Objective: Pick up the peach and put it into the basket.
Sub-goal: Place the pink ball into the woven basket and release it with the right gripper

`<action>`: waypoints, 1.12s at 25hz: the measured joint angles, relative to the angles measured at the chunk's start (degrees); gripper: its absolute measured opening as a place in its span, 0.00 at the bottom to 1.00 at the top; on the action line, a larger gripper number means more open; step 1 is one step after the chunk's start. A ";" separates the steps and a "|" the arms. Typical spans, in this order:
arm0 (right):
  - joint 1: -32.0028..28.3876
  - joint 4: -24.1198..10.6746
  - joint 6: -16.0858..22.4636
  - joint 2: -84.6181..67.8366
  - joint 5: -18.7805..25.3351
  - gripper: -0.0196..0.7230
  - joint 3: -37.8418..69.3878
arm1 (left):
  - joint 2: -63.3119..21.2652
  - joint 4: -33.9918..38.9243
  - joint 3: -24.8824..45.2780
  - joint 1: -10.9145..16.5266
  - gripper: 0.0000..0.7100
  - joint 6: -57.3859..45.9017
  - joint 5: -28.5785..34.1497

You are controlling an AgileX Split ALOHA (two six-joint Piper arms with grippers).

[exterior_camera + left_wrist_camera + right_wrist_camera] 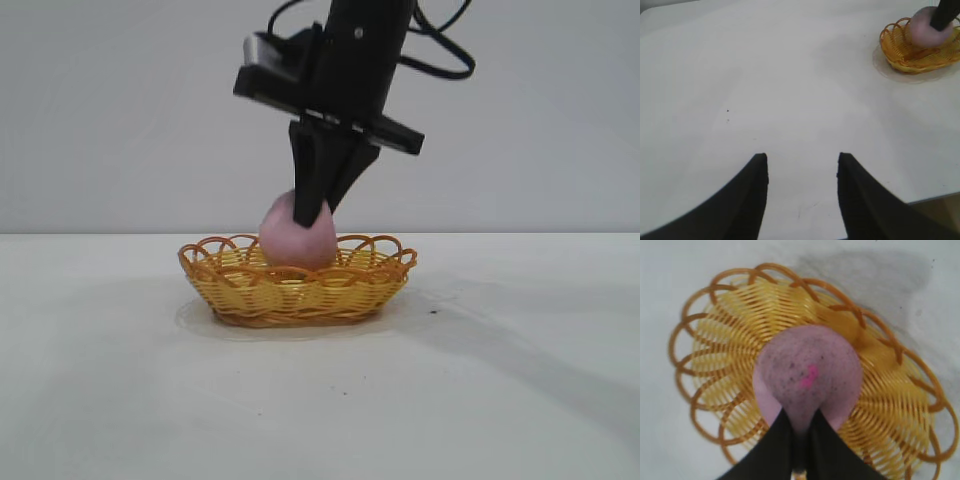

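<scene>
While the right tool [312,212] points down over the basket [232,285], its 2 fingers sit narrowly parted at the peach's [297,238] top, gripping it. The peach hangs just above the basket's floor, mid-worktop [120,400]. The left tool [801,167] hangs open over bare worktop, well apart.

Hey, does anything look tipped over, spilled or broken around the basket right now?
Nothing stands out. The basket sits flat on the table, and the peach hangs just above its floor, intact, with the right pincer at its top.
</scene>
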 joint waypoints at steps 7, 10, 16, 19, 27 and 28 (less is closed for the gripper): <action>0.00 -0.51 0.00 0.31 0.68 0.63 0.00 | 0.00 0.00 0.00 0.00 0.47 0.00 0.00; 0.00 -2.06 0.00 -0.87 1.87 0.70 0.00 | 0.00 0.00 0.00 0.00 0.47 0.00 0.00; -1.71 -5.42 0.00 -4.97 3.36 0.74 -2.26 | 0.00 0.00 0.00 0.00 0.47 0.00 0.00; -5.07 -5.86 0.00 -5.96 3.95 0.74 -3.40 | 0.00 0.00 0.00 0.00 0.47 0.00 0.00; -17.97 -6.65 0.00 -6.33 5.65 0.74 -3.40 | 0.00 0.00 0.00 0.00 0.47 0.00 0.00; -19.64 -6.65 0.00 -6.33 5.87 0.74 -3.40 | 0.00 0.00 0.00 0.00 0.47 0.00 0.00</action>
